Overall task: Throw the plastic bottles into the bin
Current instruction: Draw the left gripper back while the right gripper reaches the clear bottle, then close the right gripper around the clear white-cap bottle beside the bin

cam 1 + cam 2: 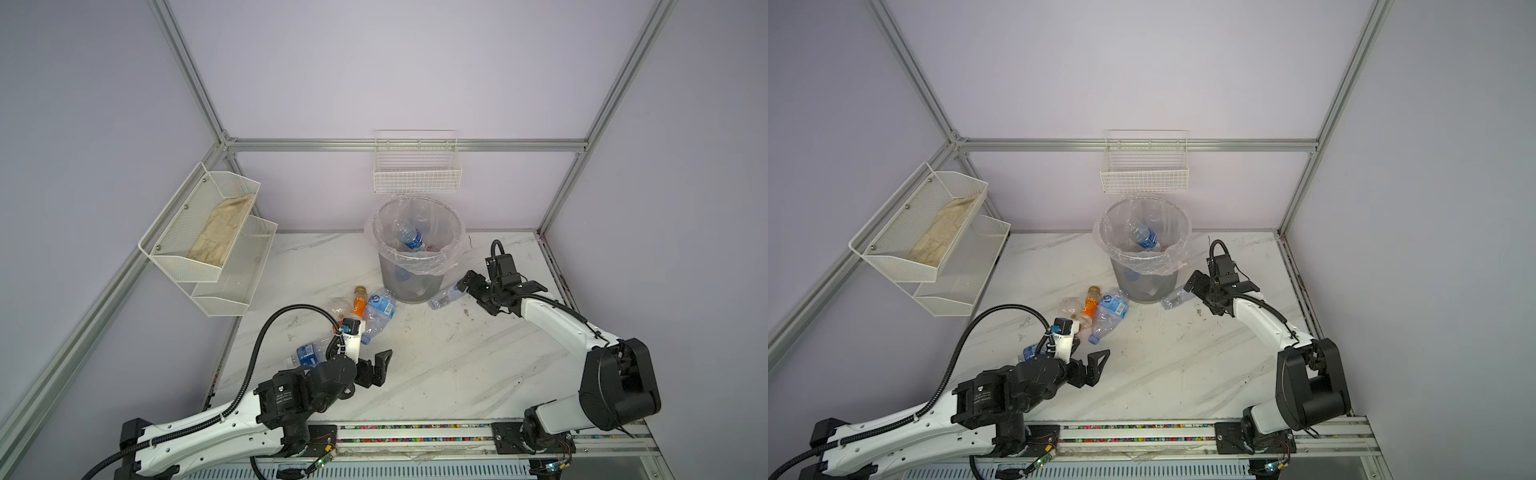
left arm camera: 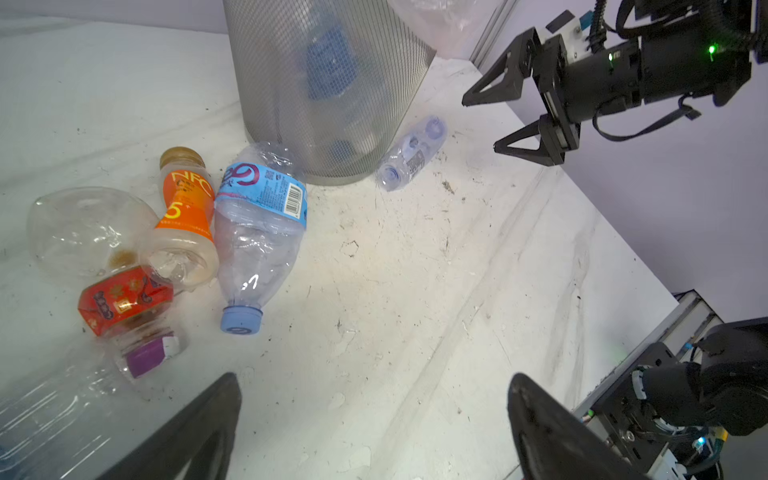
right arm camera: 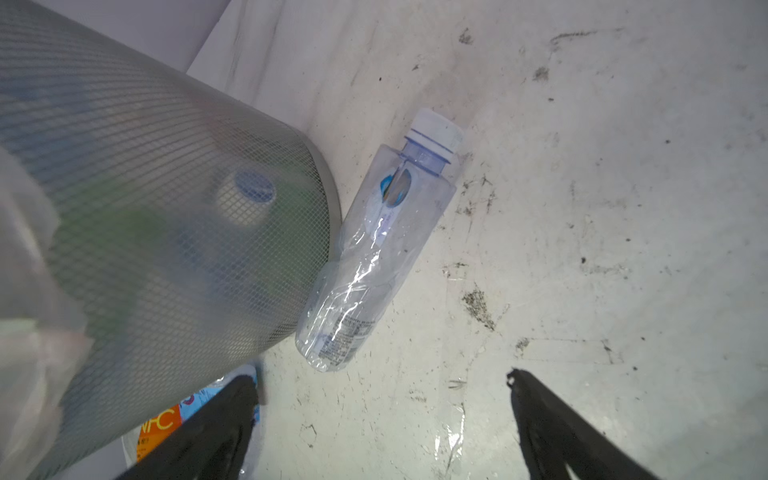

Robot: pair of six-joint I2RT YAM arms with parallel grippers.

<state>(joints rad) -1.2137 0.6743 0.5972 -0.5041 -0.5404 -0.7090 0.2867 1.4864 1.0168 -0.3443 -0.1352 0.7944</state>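
While R tool [image 2: 481, 124] gapes, clear bottle [image 3: 374, 257] beside bin [image 3: 166, 187]

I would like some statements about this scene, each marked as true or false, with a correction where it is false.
1. The left end effector and right end effector are both open and hold nothing. True.
2. The bin lies on its side. False: it stands upright.
3. The orange-labelled bottle lies next to the large blue-labelled bottle. True.
4. The clear bottle near the right end effector is inside the bin. False: it lies on the table, beside the bin's base.
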